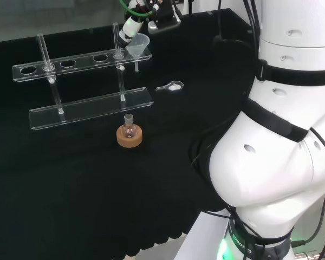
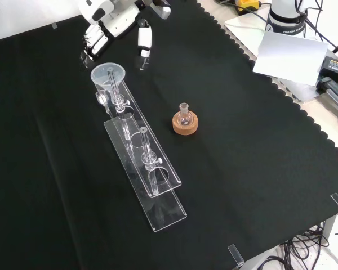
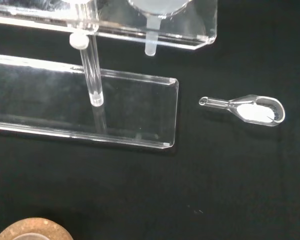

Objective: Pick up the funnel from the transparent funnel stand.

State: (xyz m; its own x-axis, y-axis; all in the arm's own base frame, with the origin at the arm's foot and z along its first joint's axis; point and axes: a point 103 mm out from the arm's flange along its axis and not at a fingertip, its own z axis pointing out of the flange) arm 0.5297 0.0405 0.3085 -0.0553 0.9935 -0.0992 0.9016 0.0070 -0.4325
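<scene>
A clear funnel (image 1: 137, 44) sits in the end hole of the transparent stand (image 1: 70, 65), its stem hanging below the upper shelf. In the front view the funnel (image 2: 108, 76) is at the stand's (image 2: 152, 185) far end. The hand (image 2: 110, 19) hovers just beyond and above it with fingers (image 2: 143, 39) hanging relaxed and spread, open, and nothing in it. In the head view the hand (image 1: 131, 24) is right behind the funnel's rim. The wrist view shows the funnel's stem (image 3: 151, 46) poking through the shelf above the stand's base plate (image 3: 135, 110).
A small round flask on a cork ring (image 1: 129, 135) stands in front of the stand in the head view, also the cork ring (image 2: 185, 124). A clear scoop (image 1: 171, 85) with white powder lies right of the stand's end, the scoop (image 3: 247, 108) close by.
</scene>
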